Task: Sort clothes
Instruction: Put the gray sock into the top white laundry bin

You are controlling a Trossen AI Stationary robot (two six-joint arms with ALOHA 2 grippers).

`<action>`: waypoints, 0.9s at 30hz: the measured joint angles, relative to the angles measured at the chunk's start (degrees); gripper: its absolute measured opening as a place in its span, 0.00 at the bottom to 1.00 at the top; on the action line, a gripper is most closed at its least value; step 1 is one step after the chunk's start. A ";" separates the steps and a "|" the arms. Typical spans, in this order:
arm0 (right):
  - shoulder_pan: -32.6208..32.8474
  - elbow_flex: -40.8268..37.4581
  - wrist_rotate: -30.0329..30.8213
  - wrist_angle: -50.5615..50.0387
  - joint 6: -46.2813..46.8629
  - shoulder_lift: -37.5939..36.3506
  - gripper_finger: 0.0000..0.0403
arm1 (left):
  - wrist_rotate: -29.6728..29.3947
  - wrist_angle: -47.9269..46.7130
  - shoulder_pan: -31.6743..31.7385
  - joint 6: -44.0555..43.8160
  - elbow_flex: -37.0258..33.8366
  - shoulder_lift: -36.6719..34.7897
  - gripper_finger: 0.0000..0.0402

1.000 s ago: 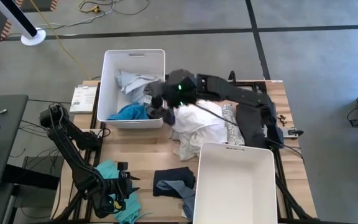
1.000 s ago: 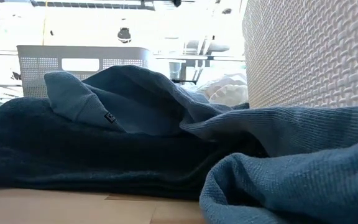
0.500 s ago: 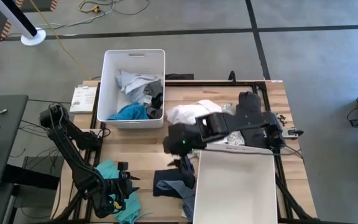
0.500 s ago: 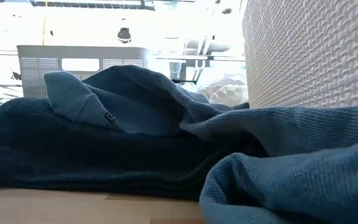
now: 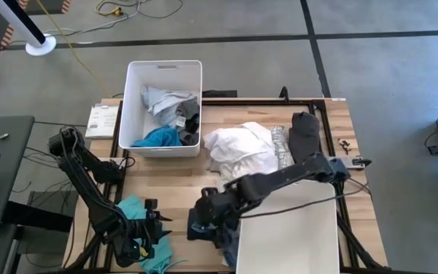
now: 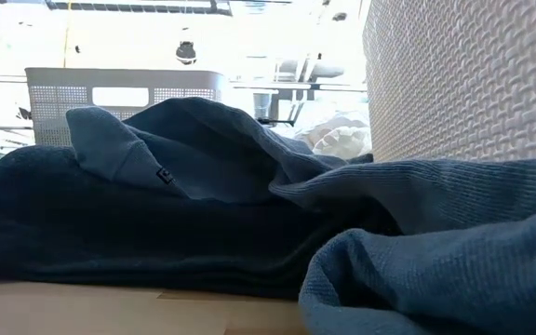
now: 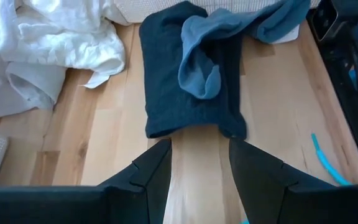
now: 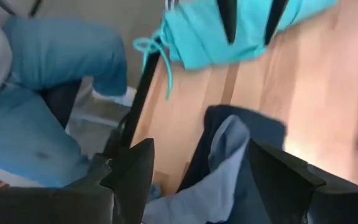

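no readable text, labels or signs

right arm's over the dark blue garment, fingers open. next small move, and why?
Probably lower the right gripper straight down and close. Its open fingers frame the dark blue garment with the pale blue piece on top, not yet gripping. The left gripper waits, open, nearby.

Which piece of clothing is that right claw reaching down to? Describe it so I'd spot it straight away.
Start at the big white bin at the table's near edge. Just to its left lies a dark navy garment with a lighter blue piece draped over it, under the right claw. Unlike the bright teal garment farther left, it is dark and folded flat.
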 joint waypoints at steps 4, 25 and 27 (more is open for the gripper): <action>0.37 -0.05 0.00 -0.60 2.44 3.57 0.68 | 0.00 0.12 0.02 0.01 -0.01 -0.02 0.39; -0.79 -0.02 0.00 -3.13 9.51 6.70 0.68 | -0.60 -0.02 0.02 2.68 -0.01 0.00 0.39; -1.31 -0.02 0.01 -3.62 9.50 6.70 0.68 | -0.64 -0.09 0.02 2.83 -0.01 0.00 0.39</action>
